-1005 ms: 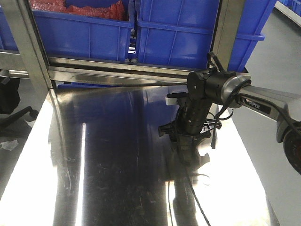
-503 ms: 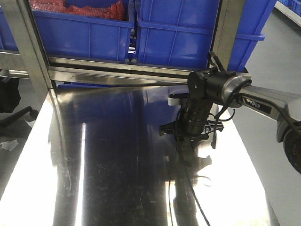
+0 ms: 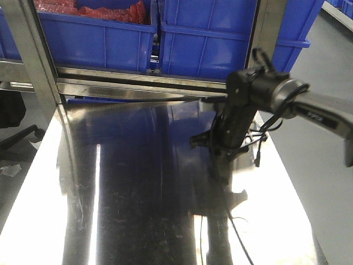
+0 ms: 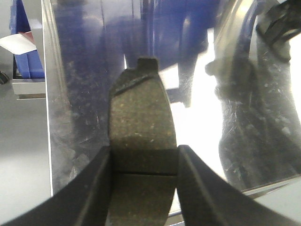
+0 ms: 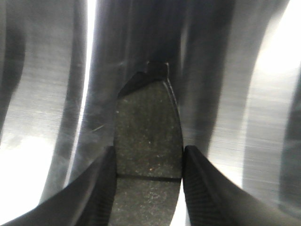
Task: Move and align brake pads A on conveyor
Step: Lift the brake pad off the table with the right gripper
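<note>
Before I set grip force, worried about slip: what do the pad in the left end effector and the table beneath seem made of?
Brake pad: grainy, matte grey-brown face with pale specks and a groove, likely pressed friction compound; the dark tab at its far end looks like metal backing. Table: probably polished stainless steel, given mirror-like reflections and fine scratches.

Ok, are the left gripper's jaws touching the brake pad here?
Touching. In the left wrist view the left gripper's jaws press against both long edges of the brake pad, with no gap visible.
</note>
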Tool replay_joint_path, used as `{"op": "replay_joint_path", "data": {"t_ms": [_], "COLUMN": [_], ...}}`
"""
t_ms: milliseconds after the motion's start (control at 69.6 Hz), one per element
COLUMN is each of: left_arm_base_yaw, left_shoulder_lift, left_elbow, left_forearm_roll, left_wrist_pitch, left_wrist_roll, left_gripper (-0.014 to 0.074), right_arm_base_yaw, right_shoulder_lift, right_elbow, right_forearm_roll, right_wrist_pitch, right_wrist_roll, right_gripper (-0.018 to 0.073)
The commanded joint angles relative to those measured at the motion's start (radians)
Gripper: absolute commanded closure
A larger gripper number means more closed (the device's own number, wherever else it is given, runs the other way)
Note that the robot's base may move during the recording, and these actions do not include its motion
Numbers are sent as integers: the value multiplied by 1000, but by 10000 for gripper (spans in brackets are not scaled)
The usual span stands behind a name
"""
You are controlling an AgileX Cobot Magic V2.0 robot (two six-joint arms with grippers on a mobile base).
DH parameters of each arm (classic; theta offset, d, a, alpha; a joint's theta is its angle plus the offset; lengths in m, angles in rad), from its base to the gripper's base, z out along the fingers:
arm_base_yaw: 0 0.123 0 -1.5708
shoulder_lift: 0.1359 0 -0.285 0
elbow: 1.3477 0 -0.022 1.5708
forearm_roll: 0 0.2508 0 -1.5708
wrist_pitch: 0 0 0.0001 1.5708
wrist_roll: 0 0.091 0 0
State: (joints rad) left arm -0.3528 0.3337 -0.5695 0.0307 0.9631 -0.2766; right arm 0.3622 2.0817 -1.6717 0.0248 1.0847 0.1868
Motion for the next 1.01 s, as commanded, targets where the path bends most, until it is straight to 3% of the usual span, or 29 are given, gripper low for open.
{"op": "replay_joint_path", "data": {"t_ms": [0, 373, 704, 991], "left_arm_base_yaw": [2, 2, 2, 2], "left_shoulder_lift": [8, 8, 8, 8], "left_elbow": [-27, -27, -27, -27], "left_forearm_roll": [0, 0, 0, 0], "left_wrist_pitch": [-84, -84, -84, -84], "left_wrist_roll": [-7, -7, -7, -7], "left_gripper": [603, 603, 603, 603], "right_arm_base_yaw": [-38, -158, -163, -162], "right_shoulder_lift": [-115, -374, -792, -1168], "right_elbow": [-24, 7, 442, 763], "right_forearm_roll": [-25, -25, -25, -25], "right_wrist_pitch": [21, 77, -174, -251], "right_wrist_roll": [-42, -104, -88, -89], "right_gripper": [545, 545, 545, 545]}}
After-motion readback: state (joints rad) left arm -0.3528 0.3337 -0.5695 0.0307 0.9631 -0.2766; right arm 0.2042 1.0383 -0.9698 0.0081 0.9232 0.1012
